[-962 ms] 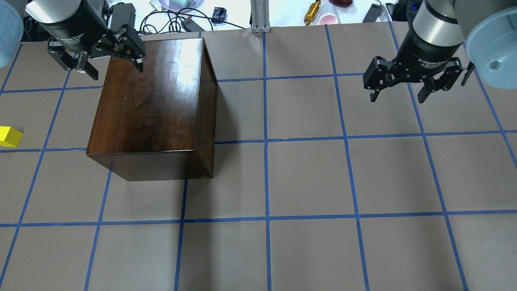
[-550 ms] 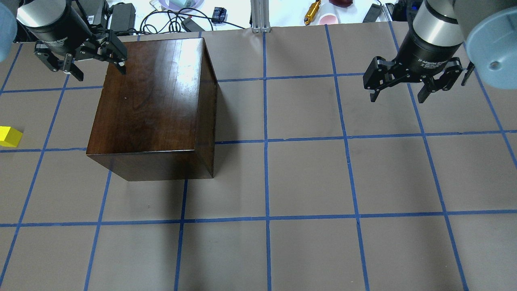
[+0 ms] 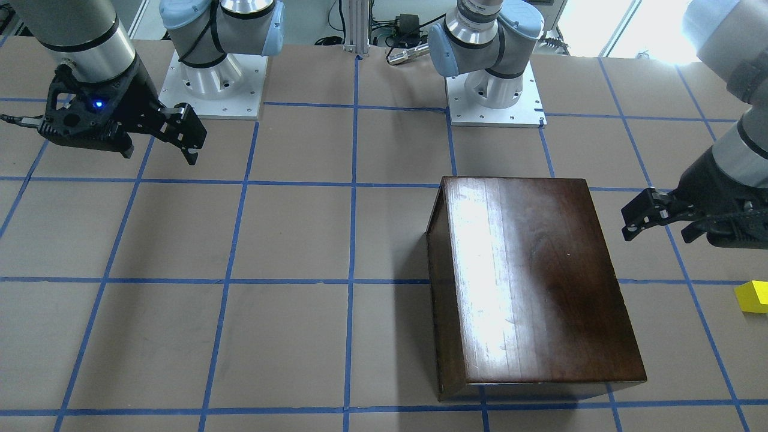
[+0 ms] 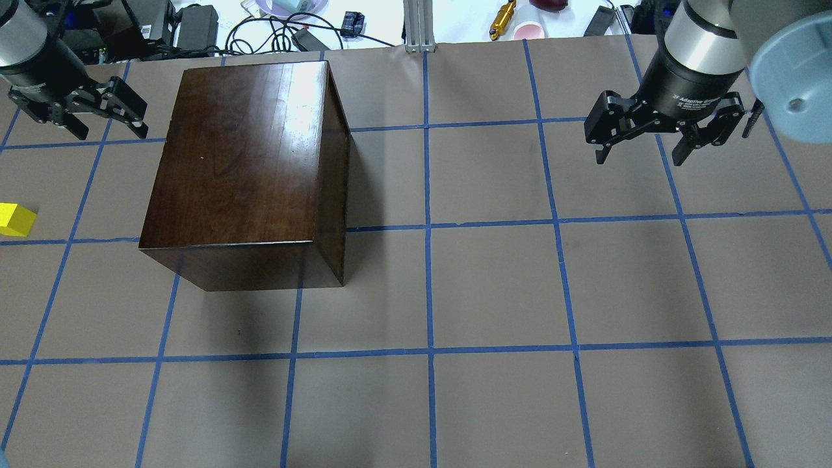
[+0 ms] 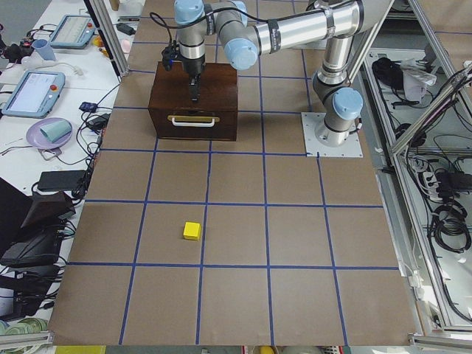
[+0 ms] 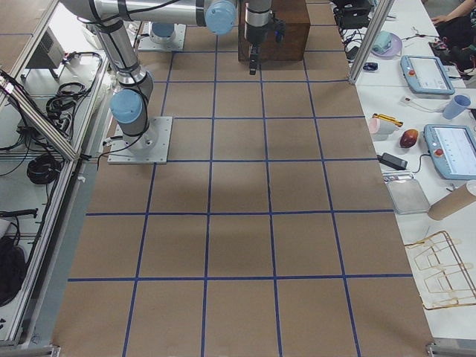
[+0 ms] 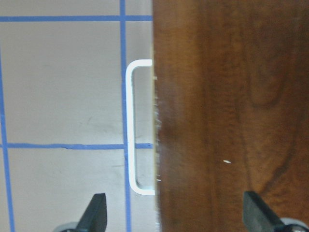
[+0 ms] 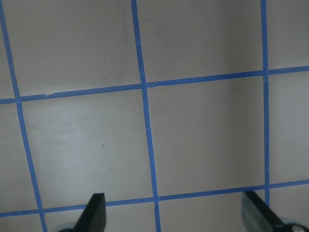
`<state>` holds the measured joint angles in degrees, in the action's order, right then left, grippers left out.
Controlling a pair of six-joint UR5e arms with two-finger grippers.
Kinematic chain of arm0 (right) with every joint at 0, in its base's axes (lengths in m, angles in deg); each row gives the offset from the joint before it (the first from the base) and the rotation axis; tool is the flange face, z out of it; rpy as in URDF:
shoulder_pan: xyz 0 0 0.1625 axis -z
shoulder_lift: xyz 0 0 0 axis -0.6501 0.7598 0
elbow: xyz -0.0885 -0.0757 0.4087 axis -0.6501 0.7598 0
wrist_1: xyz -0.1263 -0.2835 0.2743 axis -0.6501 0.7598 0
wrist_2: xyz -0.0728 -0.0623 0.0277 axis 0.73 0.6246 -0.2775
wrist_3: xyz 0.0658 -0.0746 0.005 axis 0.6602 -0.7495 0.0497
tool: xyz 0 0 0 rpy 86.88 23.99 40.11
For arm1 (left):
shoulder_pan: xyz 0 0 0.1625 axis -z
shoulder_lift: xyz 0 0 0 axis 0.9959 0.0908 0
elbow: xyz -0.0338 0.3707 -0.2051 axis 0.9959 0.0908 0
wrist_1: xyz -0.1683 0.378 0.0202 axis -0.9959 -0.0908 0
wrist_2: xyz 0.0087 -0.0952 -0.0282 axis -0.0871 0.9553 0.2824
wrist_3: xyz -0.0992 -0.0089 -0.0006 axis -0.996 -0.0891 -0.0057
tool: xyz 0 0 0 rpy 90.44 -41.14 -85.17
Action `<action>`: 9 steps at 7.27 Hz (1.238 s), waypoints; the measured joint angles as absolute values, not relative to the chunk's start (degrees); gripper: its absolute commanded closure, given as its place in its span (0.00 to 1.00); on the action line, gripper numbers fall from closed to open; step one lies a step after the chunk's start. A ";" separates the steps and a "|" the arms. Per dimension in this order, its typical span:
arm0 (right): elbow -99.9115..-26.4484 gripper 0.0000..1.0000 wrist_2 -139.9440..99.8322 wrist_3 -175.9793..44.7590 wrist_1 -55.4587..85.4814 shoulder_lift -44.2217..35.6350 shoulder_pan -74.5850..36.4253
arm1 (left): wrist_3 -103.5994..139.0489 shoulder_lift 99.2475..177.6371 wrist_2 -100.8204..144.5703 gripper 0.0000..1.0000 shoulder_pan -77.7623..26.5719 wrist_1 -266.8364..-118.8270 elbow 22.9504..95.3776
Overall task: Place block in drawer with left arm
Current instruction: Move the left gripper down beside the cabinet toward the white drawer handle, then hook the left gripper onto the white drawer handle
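Note:
The yellow block (image 4: 16,220) lies on the table at the far left, apart from the dark wooden box (image 4: 247,162); it also shows in the front view (image 3: 753,297) and the left side view (image 5: 192,231). The drawer (image 5: 195,122) is shut in the box, its front with a white handle (image 7: 133,128) facing the robot's left. My left gripper (image 4: 110,129) is open and empty, hovering beside the box's handle side, beyond the block. In the left wrist view its fingertips (image 7: 94,215) straddle the box's top edge. My right gripper (image 4: 640,159) is open and empty over bare table at the right.
The table is brown paper with a blue tape grid (image 4: 429,227). Cables, a power brick and small items (image 4: 273,26) lie beyond the table's far edge. The two arm bases (image 3: 495,90) stand on the robot's side.
My left gripper has moved left, off the box's far left corner and out beside the box. It stays open. The right arm, block and box have not moved.

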<state>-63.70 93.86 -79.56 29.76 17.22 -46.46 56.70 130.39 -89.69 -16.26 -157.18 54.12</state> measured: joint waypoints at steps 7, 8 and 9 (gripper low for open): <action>-63.70 0.00 93.87 -79.56 29.76 17.21 -46.46 | 68.39 137.68 -76.37 0.00 -26.48 -156.35 54.49; -63.70 0.00 93.85 -79.56 29.76 17.21 -46.46 | 68.68 138.81 -73.66 0.00 -26.92 -156.52 55.01; -63.70 0.00 93.85 -79.56 29.76 17.22 -46.46 | 68.76 139.53 -71.65 0.00 -27.12 -156.40 56.08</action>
<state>-63.70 93.85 -79.56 29.76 17.22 -46.46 68.76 139.53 -71.65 -27.12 -156.40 56.08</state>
